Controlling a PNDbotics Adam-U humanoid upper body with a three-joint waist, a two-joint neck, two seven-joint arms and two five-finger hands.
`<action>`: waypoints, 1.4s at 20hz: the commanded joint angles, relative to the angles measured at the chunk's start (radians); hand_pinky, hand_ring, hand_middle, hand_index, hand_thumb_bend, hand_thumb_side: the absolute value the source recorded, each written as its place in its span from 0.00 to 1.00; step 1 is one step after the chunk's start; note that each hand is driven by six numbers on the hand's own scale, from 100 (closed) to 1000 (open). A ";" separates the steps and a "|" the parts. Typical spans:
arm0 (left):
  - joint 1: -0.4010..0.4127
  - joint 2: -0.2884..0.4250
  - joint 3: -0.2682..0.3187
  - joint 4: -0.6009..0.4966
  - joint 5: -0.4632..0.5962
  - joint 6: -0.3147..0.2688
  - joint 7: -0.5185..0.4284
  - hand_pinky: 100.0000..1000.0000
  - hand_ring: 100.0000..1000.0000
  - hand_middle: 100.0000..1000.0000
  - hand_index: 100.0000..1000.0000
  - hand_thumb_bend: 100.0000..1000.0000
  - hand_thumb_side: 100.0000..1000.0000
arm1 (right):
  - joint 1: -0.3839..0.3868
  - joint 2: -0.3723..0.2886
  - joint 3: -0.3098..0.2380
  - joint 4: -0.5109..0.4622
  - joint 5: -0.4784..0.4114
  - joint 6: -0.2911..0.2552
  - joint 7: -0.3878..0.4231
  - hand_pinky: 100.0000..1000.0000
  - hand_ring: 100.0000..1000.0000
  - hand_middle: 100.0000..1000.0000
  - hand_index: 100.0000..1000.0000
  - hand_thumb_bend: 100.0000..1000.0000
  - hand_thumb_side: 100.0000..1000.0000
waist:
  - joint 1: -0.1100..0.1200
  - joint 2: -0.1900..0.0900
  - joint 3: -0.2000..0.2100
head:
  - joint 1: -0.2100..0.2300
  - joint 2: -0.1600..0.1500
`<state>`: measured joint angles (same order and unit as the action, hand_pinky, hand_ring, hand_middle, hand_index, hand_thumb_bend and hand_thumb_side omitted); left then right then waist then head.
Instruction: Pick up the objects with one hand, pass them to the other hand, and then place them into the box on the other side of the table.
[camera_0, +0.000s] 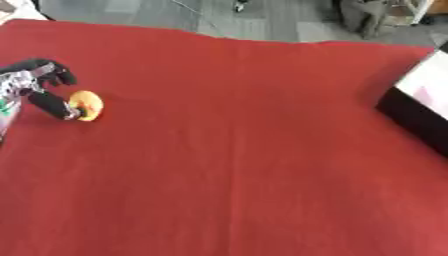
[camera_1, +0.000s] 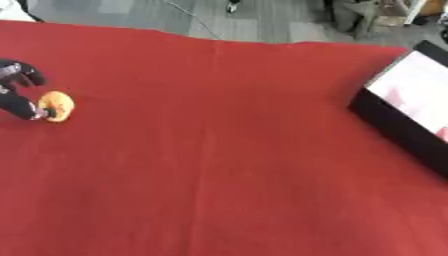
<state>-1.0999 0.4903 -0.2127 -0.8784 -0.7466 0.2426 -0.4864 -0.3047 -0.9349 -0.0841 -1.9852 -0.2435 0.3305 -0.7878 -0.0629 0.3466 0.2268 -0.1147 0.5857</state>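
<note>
near the left edge of the red-covered table (camera_0: 245, 150) the left hand (camera_0: 35, 82) has a finger down against a small round orange object (camera_0: 87, 105), its other fingers curled above, while the black-walled box (camera_1: 411, 112) sits at the right edge.

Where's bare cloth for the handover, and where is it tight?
Free: the whole red cloth between the orange object at the left and the black box at the right edge. Tight only at far left, where the left hand touches the object.
</note>
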 joint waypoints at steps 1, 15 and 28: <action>-0.021 0.008 0.000 0.000 0.002 -0.004 -0.017 0.79 0.80 0.68 0.62 0.14 0.00 | -0.012 -0.020 -0.006 -0.015 -0.008 0.121 -0.119 0.73 0.63 0.84 0.73 0.00 0.22 | 0.004 -0.016 -0.004 | 0.004 -0.012; -0.035 0.013 -0.021 -0.062 -0.022 -0.004 -0.034 0.73 0.68 0.54 0.38 0.00 0.00 | -0.001 -0.024 -0.008 -0.015 -0.015 0.134 -0.119 0.74 0.63 0.84 0.73 0.00 0.25 | 0.006 -0.043 0.002 | -0.002 0.006; 0.017 0.086 -0.101 -0.422 0.281 0.053 -0.001 0.68 0.59 0.47 0.32 0.00 0.00 | 0.006 -0.037 0.011 -0.015 -0.024 0.139 -0.119 0.75 0.64 0.84 0.74 0.00 0.25 | 0.007 -0.080 0.021 | -0.057 0.036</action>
<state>-1.0664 0.5408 -0.3136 -1.2486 -0.5007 0.2855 -0.4940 -0.2902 -0.9298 -0.0681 -1.9852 -0.2614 0.3402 -0.7781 -0.0582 0.2944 0.2476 -0.1632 0.6201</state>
